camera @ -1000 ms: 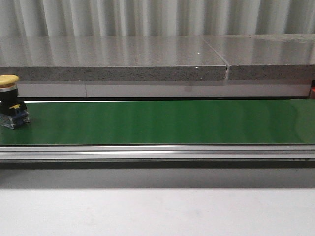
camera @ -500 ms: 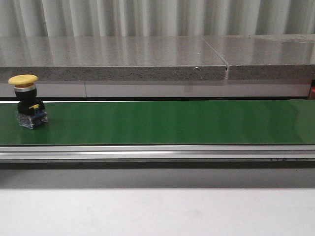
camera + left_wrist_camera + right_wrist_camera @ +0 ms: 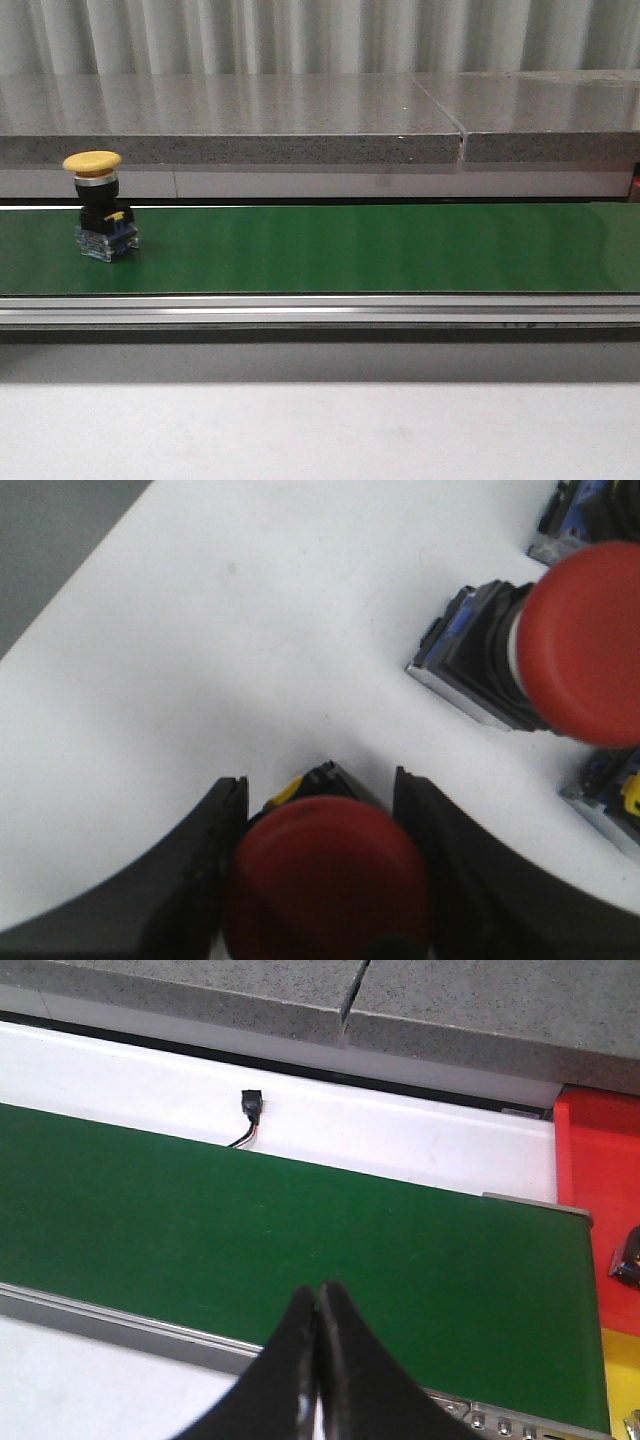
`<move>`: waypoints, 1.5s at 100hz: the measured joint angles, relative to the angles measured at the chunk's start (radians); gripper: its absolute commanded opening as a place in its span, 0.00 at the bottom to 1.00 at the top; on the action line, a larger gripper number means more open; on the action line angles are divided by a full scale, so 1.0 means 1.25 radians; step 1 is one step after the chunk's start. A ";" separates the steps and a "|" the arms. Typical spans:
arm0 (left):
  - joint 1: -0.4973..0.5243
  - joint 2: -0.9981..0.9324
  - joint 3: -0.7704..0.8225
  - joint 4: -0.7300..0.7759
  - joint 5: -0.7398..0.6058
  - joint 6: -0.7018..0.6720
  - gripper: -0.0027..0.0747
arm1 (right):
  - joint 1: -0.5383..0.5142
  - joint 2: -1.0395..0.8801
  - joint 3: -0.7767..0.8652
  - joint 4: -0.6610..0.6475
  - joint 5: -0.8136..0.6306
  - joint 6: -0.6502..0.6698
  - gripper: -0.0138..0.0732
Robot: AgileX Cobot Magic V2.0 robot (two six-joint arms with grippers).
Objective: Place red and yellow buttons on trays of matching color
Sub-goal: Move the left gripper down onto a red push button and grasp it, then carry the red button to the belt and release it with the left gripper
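A yellow button with a black and blue base stands upright on the green belt, near its left end. Neither gripper shows in the front view. In the left wrist view my left gripper is shut on a red button; both fingers press the sides of its cap above a white surface. A second red button lies close beside it. My right gripper is shut and empty over the belt's near edge. A red tray and a yellow tray sit past the belt's end.
Parts of other buttons show at the edges of the left wrist view. A dark button base lies in the red tray. A grey stone ledge runs behind the belt, and a small cable plug sits on the white strip.
The yellow button has travelled to the right along the belt, from the left edge of the front view to a short way in.
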 measured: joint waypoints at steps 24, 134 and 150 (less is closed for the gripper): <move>0.000 -0.087 0.000 0.000 0.028 0.000 0.01 | 0.000 0.000 0.000 0.000 0.000 0.000 0.08; -0.344 -0.205 0.001 0.014 0.123 0.012 0.01 | 0.000 0.000 0.000 0.000 0.000 0.000 0.08; -0.344 -0.202 0.003 0.013 0.126 0.012 0.08 | 0.000 0.000 0.000 0.000 0.000 0.000 0.08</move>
